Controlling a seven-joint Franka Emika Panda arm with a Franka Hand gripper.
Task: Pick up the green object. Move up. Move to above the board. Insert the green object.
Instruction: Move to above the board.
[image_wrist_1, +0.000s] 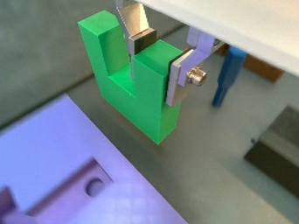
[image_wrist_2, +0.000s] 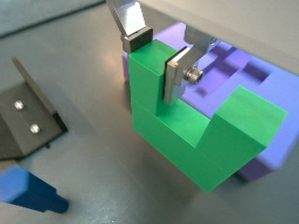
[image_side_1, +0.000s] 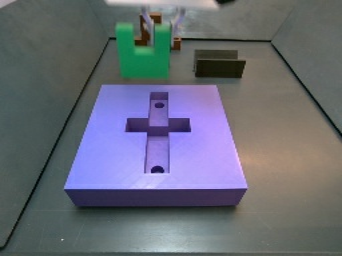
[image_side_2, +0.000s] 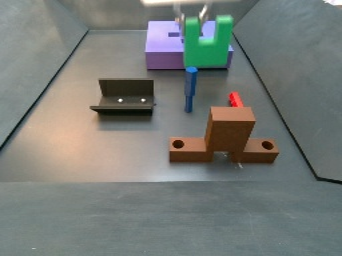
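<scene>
The green object (image_wrist_1: 135, 87) is a bright green U-shaped block with its prongs up. My gripper (image_wrist_1: 158, 59) is shut on one prong, with one silver finger in the slot and the other on the outer face. The same grip shows in a wrist view (image_wrist_2: 156, 59) on the green object (image_wrist_2: 187, 131). The board (image_side_1: 160, 140) is a large purple slab with a cross-shaped recess and two round holes. In a side view the green object (image_side_1: 140, 55) hangs at the board's far edge, under the gripper (image_side_1: 158, 25). It also shows in a side view (image_side_2: 205, 45) in front of the board (image_side_2: 163, 45).
The dark fixture (image_side_2: 123, 97) stands on the floor beside the board, and also shows in a side view (image_side_1: 218, 65) and a wrist view (image_wrist_2: 30, 118). A blue stick (image_side_2: 190, 90) stands upright close to the green object. A brown block (image_side_2: 227, 135) and a small red stick (image_side_2: 235, 100) stand further off.
</scene>
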